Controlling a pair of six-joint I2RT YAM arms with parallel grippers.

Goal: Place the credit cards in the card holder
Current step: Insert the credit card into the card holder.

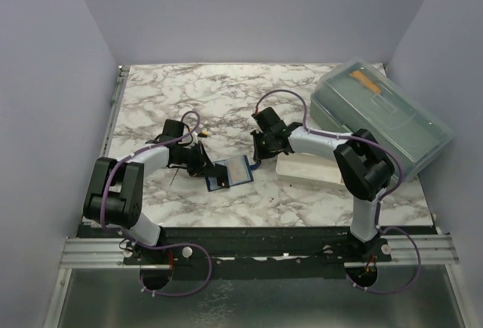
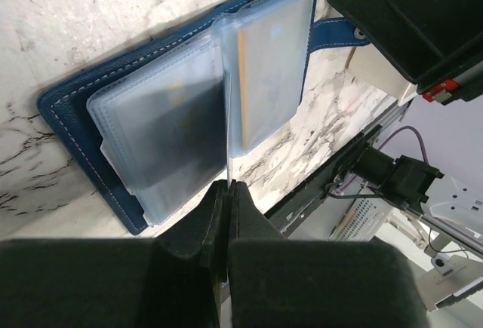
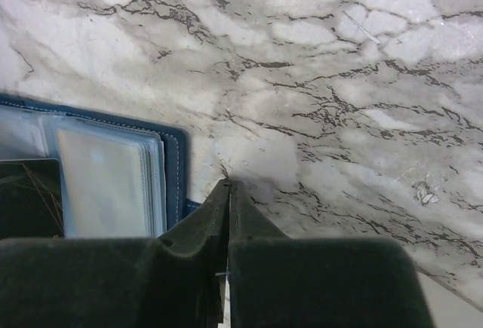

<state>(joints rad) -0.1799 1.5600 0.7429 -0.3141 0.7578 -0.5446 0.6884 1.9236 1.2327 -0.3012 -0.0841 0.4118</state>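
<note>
The card holder lies open on the marble between the two arms, navy with clear plastic pockets. My left gripper is shut on a black card, holding it upright. A pale card shows inside a pocket, and a card with an orange stripe sits in the right-hand pocket. My right gripper is shut just beside the holder's edge, tips down at the marble, with nothing visible between the fingers. The snap strap sticks out toward it.
A white tray lies right of the card holder. Behind it stands a large grey-green plastic box with an orange strip on its lid. A tiny yellow object lies near the left arm. Walls close in on three sides.
</note>
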